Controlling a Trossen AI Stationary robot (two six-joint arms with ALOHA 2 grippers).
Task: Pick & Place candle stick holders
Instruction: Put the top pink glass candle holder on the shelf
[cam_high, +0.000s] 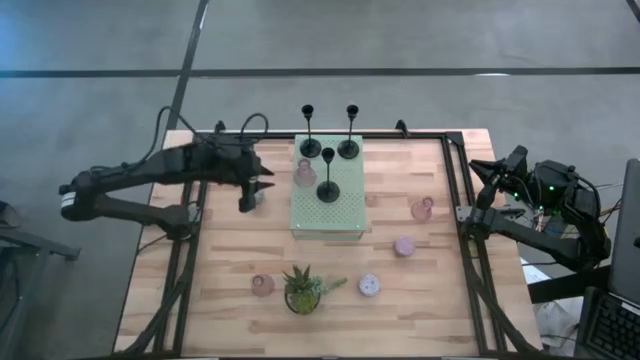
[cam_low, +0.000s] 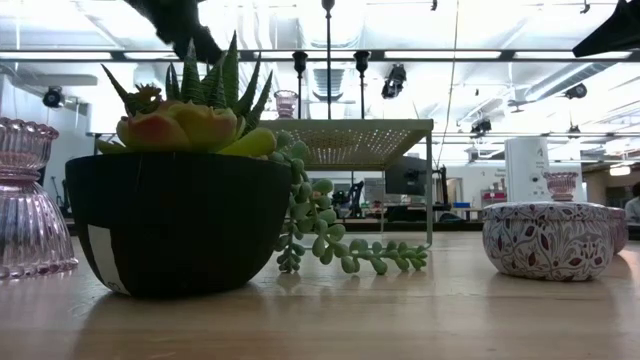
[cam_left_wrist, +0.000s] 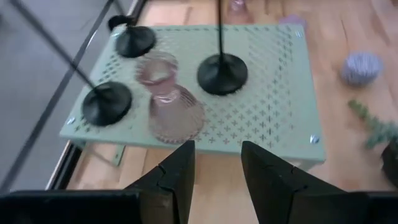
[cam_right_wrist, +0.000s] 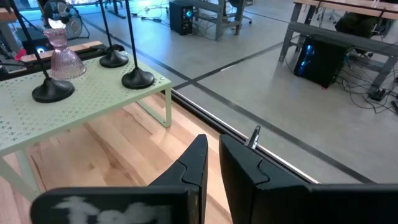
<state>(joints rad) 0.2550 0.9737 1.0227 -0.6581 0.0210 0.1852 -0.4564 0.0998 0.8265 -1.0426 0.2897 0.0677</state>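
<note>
Three tall black candle stick holders stand on their disc bases on a pale green perforated stand. A pink glass holder stands among them. More squat holders rest on the table: pink ones and a patterned lilac one. My left gripper hangs just left of the stand, open with nothing between its fingers. My right gripper waits shut at the table's right edge.
A small potted plant sits near the front edge and fills the low view's foreground. A black frame runs round the table top. Another holder, small and pale, stands between the stand and the left frame rail.
</note>
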